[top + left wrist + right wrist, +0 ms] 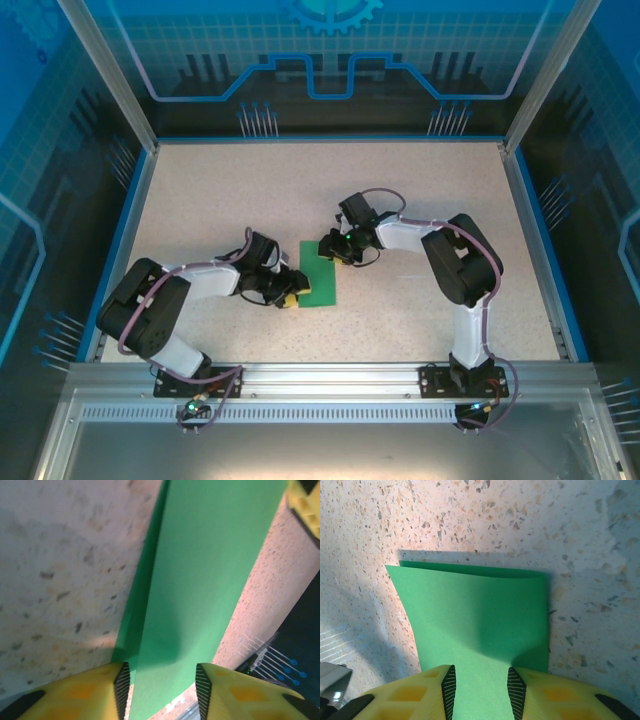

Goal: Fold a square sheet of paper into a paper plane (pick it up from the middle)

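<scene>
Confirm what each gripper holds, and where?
Neither holds anything. The folded square sheet of paper runs between the fingers of the left gripper, near end, and right gripper, far end; no clear pinch.

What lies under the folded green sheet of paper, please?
The speckled table shows around the sheet of paper; a lower green layer peeks out along one edge. Whatever lies beneath is hidden.

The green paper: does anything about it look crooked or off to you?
Slightly. The square sheet of paper lies folded over, but its layers do not line up: a darker sliver of the lower layer peeks past the upper one's far edge. The top also seems to bow instead of lying flat.
</scene>
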Controlling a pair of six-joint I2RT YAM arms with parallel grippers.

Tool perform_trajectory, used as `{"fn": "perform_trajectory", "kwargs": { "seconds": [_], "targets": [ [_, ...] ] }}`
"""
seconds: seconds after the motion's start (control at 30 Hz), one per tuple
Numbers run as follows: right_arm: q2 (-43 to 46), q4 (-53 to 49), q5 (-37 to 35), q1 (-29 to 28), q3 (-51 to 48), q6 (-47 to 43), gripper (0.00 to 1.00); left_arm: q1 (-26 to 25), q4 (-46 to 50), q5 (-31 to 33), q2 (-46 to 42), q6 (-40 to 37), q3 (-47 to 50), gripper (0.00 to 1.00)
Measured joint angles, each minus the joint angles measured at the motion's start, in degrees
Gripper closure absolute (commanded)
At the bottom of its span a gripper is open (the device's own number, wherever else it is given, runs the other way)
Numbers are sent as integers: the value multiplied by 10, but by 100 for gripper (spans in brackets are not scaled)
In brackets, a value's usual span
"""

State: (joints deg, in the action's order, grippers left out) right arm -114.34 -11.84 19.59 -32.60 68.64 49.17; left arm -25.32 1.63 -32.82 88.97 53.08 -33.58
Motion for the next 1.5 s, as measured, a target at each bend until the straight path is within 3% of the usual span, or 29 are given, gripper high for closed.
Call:
{"fn": "perform_trajectory", "kwargs": {
  "seconds": [0.2,0.4,0.7,1.1,1.5],
  "targets": [
    [1,3,2,0,-1,-5,62,-1,2,-2,0,8,2,88],
    [43,2,-16,1,-34,-47,63,-1,32,31,1,-7,-24,96],
    [113,-15,-28,-14,-47,-113,73,-1,80,67,32,-53,-91,98],
    [78,-50,-42,-35,-45,-120,72,-1,139,69,1,-81,-93,93],
    [78,-73,-60,-35,-45,-119,73,-19,101,42,-8,-65,-71,94]
  ]
}}
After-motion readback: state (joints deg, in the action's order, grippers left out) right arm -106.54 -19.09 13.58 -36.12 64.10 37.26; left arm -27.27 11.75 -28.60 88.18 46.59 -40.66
